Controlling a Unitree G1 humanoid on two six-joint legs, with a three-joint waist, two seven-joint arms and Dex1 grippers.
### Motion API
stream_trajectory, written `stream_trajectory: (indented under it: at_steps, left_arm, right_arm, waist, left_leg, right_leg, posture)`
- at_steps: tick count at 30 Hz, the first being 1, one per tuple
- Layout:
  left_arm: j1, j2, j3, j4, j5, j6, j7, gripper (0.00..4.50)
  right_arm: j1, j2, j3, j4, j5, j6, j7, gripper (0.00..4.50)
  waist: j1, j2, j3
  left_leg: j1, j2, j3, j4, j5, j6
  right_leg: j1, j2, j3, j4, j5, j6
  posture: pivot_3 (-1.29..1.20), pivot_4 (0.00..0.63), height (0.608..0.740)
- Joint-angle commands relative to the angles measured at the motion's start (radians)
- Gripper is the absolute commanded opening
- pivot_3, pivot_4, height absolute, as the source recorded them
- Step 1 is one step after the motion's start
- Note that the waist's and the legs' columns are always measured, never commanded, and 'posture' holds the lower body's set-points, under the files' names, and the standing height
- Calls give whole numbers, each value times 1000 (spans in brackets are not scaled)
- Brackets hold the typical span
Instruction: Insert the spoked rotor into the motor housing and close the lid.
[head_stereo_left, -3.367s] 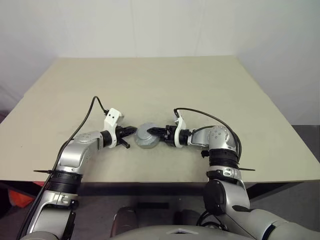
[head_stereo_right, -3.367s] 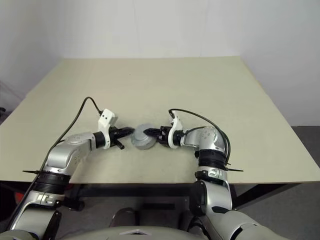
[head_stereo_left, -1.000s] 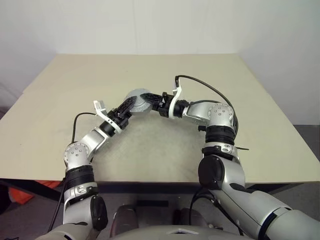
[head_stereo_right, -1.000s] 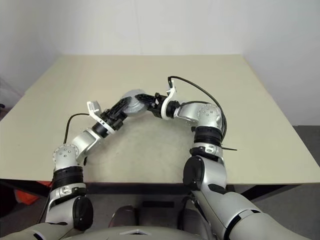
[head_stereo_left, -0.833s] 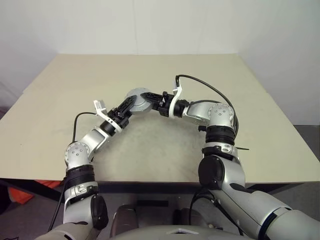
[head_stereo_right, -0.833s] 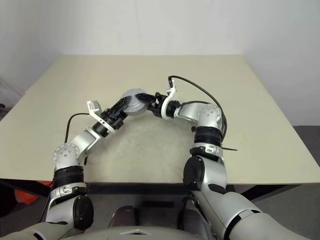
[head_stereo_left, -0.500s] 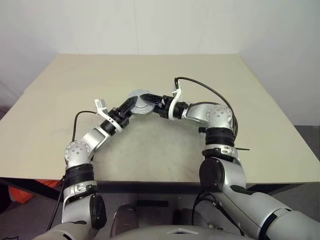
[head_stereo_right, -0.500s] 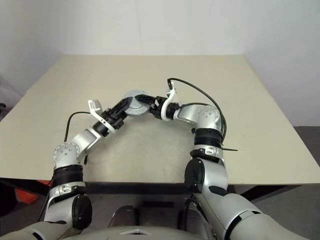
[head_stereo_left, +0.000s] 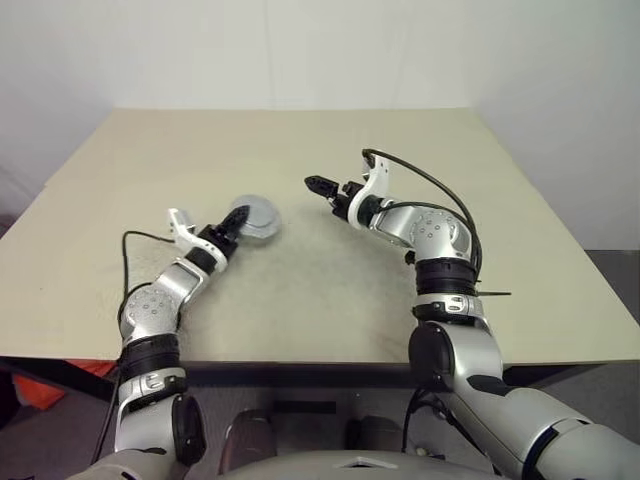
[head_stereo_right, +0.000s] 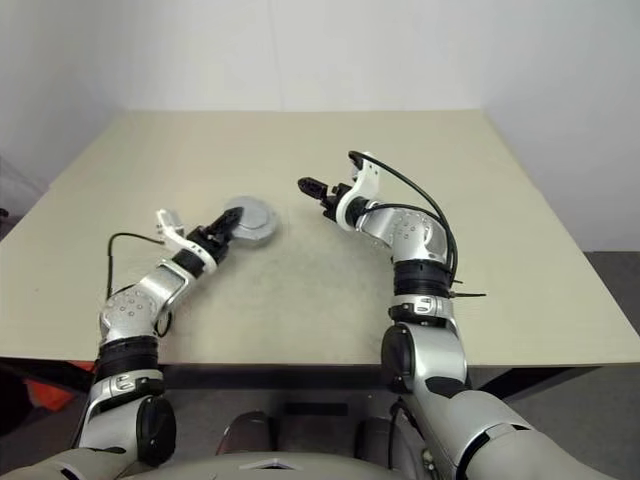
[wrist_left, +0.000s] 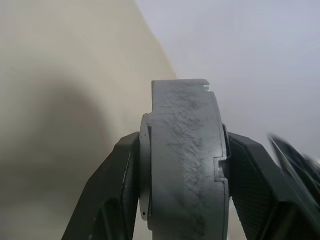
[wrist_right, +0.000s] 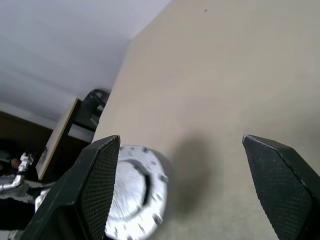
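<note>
My left gripper (head_stereo_left: 238, 216) is shut on the motor housing (head_stereo_left: 256, 216), a thick silver-grey ring held over the left middle of the table. Seen edge-on in the left wrist view, the housing (wrist_left: 185, 165) sits clamped between the two black fingers (wrist_left: 112, 190). The lid (wrist_right: 134, 200), a grey disc with a notched edge, covers the housing's face toward my right gripper. The spoked rotor is hidden. My right gripper (head_stereo_left: 318, 184) hangs open and empty to the right of the housing, a clear gap apart, and its fingers (wrist_right: 97, 185) stand wide.
The beige table (head_stereo_left: 330, 290) stretches bare around both arms. Its edges run close to the walls at the back and right. A black cable (head_stereo_left: 425, 185) loops from the right wrist.
My right gripper has let go of the housing, opened and drawn away to the right. The left arm has carried the housing left and slightly higher.
</note>
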Motion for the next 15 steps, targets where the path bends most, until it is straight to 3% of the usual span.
stream_trajectory:
  at_steps: [1,13,15]
  left_arm:
    - [-28,26,48,-6,6,-75,6,2389]
    - [-66,102,119,138,104,-230,65,2389]
    - [-69,118,122,152,117,-255,60,2905]
  right_arm:
    - [6,-5,2,-12,18,-8,15,4045]
    - [1,-8,0,16,18,-10,12,4045]
    - [0,-8,1,20,19,-9,13,4090]
  waist:
    - [1,0,0]
    - [3,-3,1]
    - [-1,-3,1]
  left_leg:
    - [0,0,0,0,0,0]
    - [0,0,-1,4,0,0]
    - [0,0,-1,5,0,0]
  right_leg:
    - [0,0,0,0,0,0]
    - [0,0,0,4,0,0]
    - [0,0,0,6,0,0]
  posture:
    - [0,0,740]
    - [0,0,740]
    - [0,0,740]
